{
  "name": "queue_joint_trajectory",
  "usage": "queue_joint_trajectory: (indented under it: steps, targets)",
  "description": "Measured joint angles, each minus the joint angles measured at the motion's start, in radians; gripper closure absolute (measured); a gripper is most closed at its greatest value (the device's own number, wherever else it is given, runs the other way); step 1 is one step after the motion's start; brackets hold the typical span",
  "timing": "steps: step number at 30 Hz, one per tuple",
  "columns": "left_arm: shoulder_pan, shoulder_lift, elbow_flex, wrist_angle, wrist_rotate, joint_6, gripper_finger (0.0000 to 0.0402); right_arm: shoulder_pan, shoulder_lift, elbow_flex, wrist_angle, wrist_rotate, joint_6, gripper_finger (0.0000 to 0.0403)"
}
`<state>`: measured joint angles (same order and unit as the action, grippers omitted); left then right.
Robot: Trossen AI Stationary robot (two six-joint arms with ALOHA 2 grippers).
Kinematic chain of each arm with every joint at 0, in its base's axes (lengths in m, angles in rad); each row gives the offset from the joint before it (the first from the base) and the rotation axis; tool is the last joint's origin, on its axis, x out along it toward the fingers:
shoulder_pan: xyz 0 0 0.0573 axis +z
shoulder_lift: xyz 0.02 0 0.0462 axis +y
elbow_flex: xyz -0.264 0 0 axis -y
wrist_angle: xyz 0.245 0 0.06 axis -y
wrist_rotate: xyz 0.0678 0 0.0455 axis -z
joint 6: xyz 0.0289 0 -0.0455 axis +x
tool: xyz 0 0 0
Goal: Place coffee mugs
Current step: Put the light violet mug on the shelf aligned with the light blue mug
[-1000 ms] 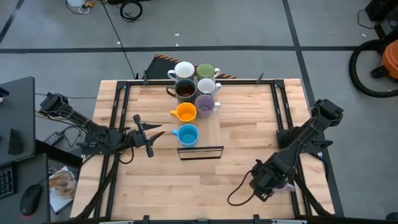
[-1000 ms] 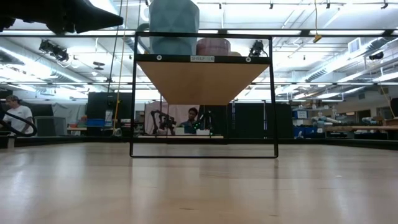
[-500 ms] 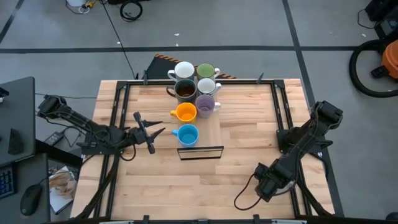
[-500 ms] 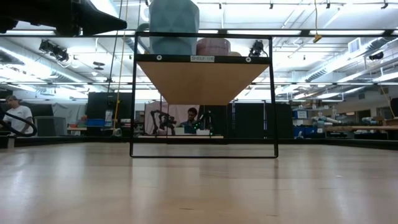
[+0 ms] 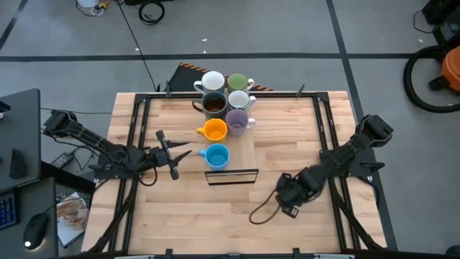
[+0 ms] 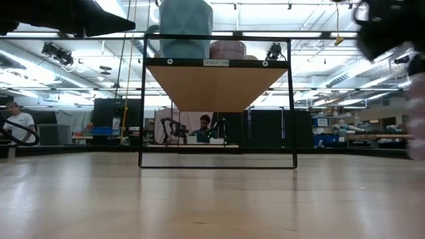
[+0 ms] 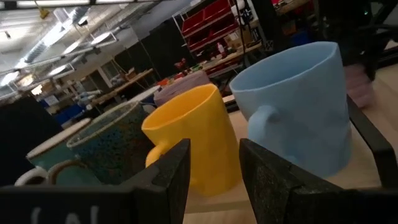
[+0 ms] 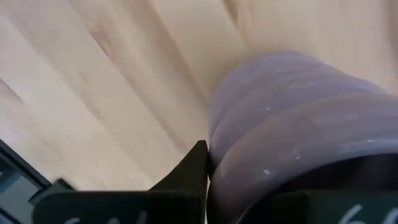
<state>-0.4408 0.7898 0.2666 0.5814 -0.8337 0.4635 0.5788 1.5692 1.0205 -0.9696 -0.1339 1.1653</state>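
Several coffee mugs stand on a raised wooden shelf (image 5: 248, 147): two white (image 5: 212, 80), green (image 5: 238, 81), dark (image 5: 213, 103), light purple (image 5: 237, 119), orange (image 5: 214, 130) and blue (image 5: 217, 155). My left gripper (image 5: 174, 150) waits open just left of the blue mug (image 7: 298, 106) and the orange mug (image 7: 193, 140). My right gripper (image 5: 287, 194) hovers over the table's near right part, shut on another light purple mug (image 8: 292, 130). From above, the gripper hides this mug. My right gripper holds the light purple mug; one dark finger (image 8: 193, 171) lies against the mug's outer wall (image 8: 230, 149). The two fingers pinch the mug's wall at the rim. In the low view the mug (image 6: 417, 113) shows as a pale blur clear of the table.
The shelf's black wire frame (image 6: 216, 99) stands at the middle of the table's far side, with bare wood on its left, right and near sides. A black cable (image 5: 262, 214) trails from the right arm. Black rails (image 5: 133, 144) run along the table's left and right sides. A person (image 6: 206, 126) sits in the room beyond.
My right gripper has gone from the table's near right corner toward the left and a little toward the far edge, carrying the light purple mug. It has come into the low view at the right edge.
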Motion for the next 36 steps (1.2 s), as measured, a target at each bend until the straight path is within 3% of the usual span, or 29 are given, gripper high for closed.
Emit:
queue_joint_trajectory:
  steps: [10,19,32,36]
  targets:
    - [0.0,0.0,0.0,-0.054,0.0,-0.083,0.0258,-0.149,0.0,0.208,-0.262,0.121,-0.284,0.0355]
    - [0.0,0.002,0.0,-0.064,0.0,-0.113,0.0258,-0.219,0.0,0.432,-0.421,0.213,-0.387,0.0355]
    - [0.0,0.002,0.0,-0.064,0.0,-0.113,0.0258,-0.307,0.0,0.646,-0.427,0.348,-0.603,0.0355]
    - [0.0,0.002,0.0,-0.064,0.0,-0.112,0.0258,-0.337,0.025,0.697,-0.373,0.334,-0.691,0.0355]
